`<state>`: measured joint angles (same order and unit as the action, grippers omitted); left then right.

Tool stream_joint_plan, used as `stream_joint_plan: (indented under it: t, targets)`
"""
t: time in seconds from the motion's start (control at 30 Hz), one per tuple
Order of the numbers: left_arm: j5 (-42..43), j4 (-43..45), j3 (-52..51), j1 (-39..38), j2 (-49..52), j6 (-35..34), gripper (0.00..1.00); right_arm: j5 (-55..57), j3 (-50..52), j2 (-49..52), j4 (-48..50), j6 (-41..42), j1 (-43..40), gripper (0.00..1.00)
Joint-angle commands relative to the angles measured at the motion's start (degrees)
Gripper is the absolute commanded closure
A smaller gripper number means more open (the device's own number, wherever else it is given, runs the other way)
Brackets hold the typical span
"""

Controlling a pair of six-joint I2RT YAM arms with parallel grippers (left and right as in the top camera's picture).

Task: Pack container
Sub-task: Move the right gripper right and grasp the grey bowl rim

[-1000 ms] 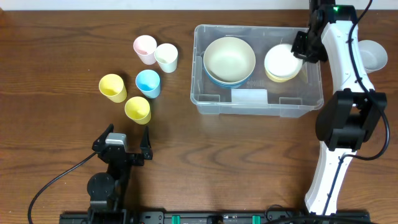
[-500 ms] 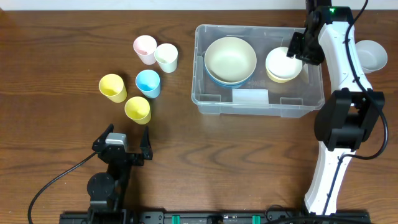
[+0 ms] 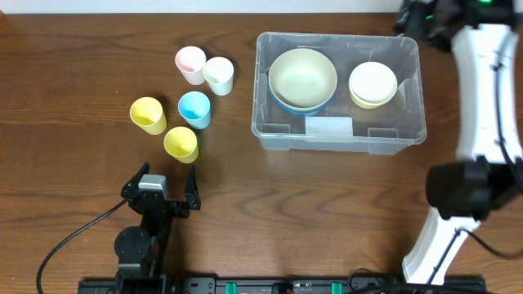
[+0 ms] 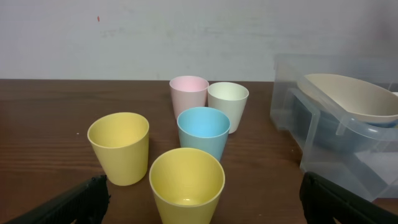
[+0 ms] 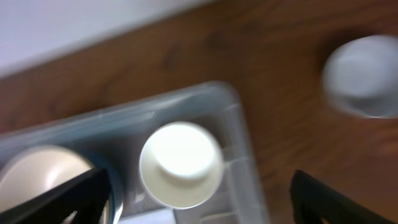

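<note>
- Currently the container point(image 3: 406, 114) sits on the worktop point(image 3: 82, 49), right of centre. It holds a cream bowl point(image 3: 302, 75) nested in a blue bowl point(image 3: 280, 104), and a white bowl point(image 3: 373, 80) on a yellowish bowl point(image 3: 369, 104).
- Right fingers point(image 5: 74, 196) are spread wide and empty, high near the container's far right corner.
- Left fingers point(image 4: 74, 202) are spread wide and empty, facing five cups point(image 4: 203, 124).
- A blurred grey bowl point(image 5: 364, 74) lies outside the container.
</note>
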<state>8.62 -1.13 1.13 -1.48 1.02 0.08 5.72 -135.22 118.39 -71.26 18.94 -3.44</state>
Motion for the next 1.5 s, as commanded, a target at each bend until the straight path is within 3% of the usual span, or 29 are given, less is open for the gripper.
stream_joint_plan:
  t: [0.0, 0.27, 0.5, 1.03, 1.47]
  targets:
    - [1.2, -2.1, -0.9, 0.4, 0.0, 0.8, 0.02, 8.7, -0.9, -1.7, -0.4, 2.2, -5.6, 0.02]
    - [1.2, -2.1, -0.9, 0.4, 0.0, 0.8, 0.02, 0.2, -0.8, 6.5, -4.0, 2.0, -19.5, 0.02]
    - [1.2, -2.1, -0.9, 0.4, 0.0, 0.8, 0.02, -1.7, -0.8, 14.7, -3.0, 2.1, -25.6, 0.00]
    - [1.2, -2.1, -0.9, 0.4, 0.0, 0.8, 0.02, -1.6, -0.8, 26.0, 2.8, 4.4, -28.2, 0.01]
    - [1.2, -2.1, -0.9, 0.4, 0.0, 0.8, 0.02, -1.5, -0.8, 27.1, 6.1, 4.4, -28.3, 0.01]
